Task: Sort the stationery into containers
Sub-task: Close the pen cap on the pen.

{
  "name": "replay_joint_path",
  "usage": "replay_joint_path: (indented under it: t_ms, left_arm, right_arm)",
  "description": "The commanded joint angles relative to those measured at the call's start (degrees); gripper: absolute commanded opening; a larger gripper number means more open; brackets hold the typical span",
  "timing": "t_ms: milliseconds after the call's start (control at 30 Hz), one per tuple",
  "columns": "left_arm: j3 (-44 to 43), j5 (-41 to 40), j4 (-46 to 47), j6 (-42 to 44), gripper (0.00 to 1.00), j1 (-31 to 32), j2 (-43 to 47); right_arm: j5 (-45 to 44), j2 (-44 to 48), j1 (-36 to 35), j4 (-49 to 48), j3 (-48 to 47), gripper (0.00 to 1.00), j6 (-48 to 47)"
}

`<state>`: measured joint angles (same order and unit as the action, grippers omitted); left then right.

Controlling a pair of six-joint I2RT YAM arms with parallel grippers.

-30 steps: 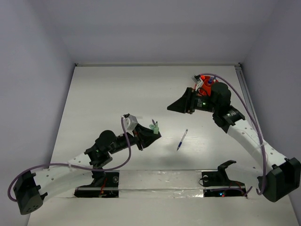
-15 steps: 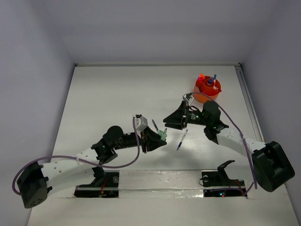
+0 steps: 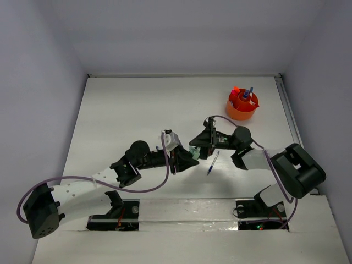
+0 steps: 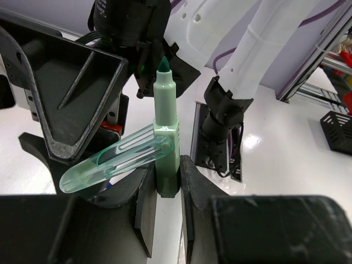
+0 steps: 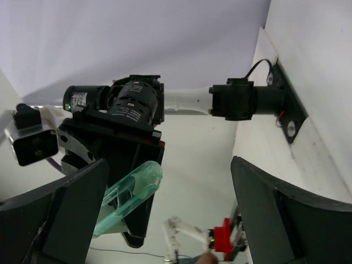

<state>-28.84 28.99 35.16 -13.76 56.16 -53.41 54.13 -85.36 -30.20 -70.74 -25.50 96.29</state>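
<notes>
Walls close the tabletop (image 3: 132, 110) on the left, back and right, and the arm bases line the near edge. The cup (image 3: 242, 109) stands toward the back right corner, apart from both walls, with a few pens upright in it. A broad stretch of tabletop runs between it and the left wall. Both arms meet in the middle, so the room there is tight. The left fingers (image 3: 184, 159) and right fingers (image 3: 199, 142) face each other, tips nearly together.

The left fingers are pressed against the lower barrel of the pale green marker (image 4: 165, 124), which is off the tabletop. In the left wrist view its long axis runs straight out in line with the fingers, with the tip pointing away from that wrist toward the right arm. Its clear green cap (image 4: 107, 165) is off the tip and slants sideways from the barrel, close to one right finger. Whether it touches that finger I cannot tell.

The right fingers are spread wide and hold nothing. In the right wrist view the cap shows between them, nearer one side.

A blue pen (image 3: 213, 163) lies flat just right of the left fingers, beside the right forearm. Its long axis runs near to far, with the far end leaning slightly right.
</notes>
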Motion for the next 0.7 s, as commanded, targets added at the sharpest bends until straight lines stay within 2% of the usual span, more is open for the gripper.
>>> replay_joint_path:
  t_ms: [0,33,100,667]
  left_arm:
    - [-2.3,-0.5,0.4,1.8,0.0,0.2,0.0]
    - [-2.1,-0.3,0.6,1.7,0.0,0.2,-0.6]
    - [-1.9,-0.3,0.7,1.5,0.0,0.2,-0.9]
    - [1.9,1.1,5.1,-2.2,0.0,0.7,-2.1]
  right_arm:
    - [1.2,-1.7,-0.7,-23.8,0.4,0.97,8.9]
    - [1.0,-2.4,-1.2,-27.3,0.3,0.96,10.1]
    - [1.0,-3.4,-1.2,-27.5,0.2,0.89,10.7]
    - [0.5,0.4,-1.2,-27.5,-2.5,0.8,10.9]
